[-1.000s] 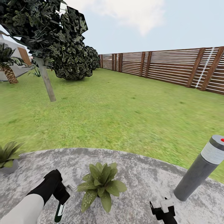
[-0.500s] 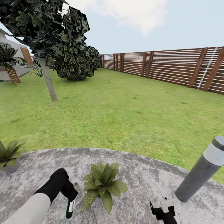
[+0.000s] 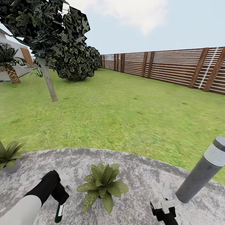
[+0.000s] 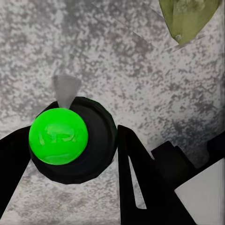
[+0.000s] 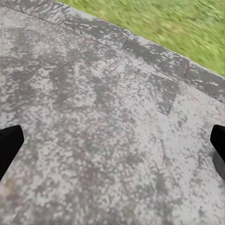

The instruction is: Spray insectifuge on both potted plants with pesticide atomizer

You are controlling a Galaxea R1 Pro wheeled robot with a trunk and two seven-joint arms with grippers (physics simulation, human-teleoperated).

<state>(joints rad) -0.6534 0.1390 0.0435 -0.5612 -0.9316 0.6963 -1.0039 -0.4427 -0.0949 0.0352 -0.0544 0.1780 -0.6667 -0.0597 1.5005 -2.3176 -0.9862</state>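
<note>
Two grey pots stand on the round stone patio [image 3: 140,175]. The near plant [image 3: 102,185] spreads broad, pale-speckled leaves that hide almost all of its pot. The far plant [image 3: 9,154] sits at the patio's left edge, in a small round grey pot whose side shows beneath the leaves. The two are well apart.

The atomizer [image 3: 60,212] hangs in the left gripper [image 3: 61,195], just left of the near plant and above the stone. Its long axis runs close to upright: the dark green body with the white label points down toward the patio, and its upper end is buried in the gripper. In the left wrist view the bottle [image 4: 70,140] appears end-on, a dark round shape with a bright green disc on it and a small grey cone sticking out toward the stone; a black finger [image 4: 136,183] lies against its side, so the gripper is closed around it. A leaf tip [image 4: 187,18] shows at that view's edge.

The right gripper [image 3: 164,212] hovers low over the patio, right of the near plant, near a grey bollard lamp [image 3: 203,170]. In the right wrist view its black fingertips [image 5: 9,145] stand wide apart with nothing but stone between them.

Behind lie the lawn [image 3: 125,109], a slatted fence [image 3: 175,67] and a tree [image 3: 50,37].
</note>
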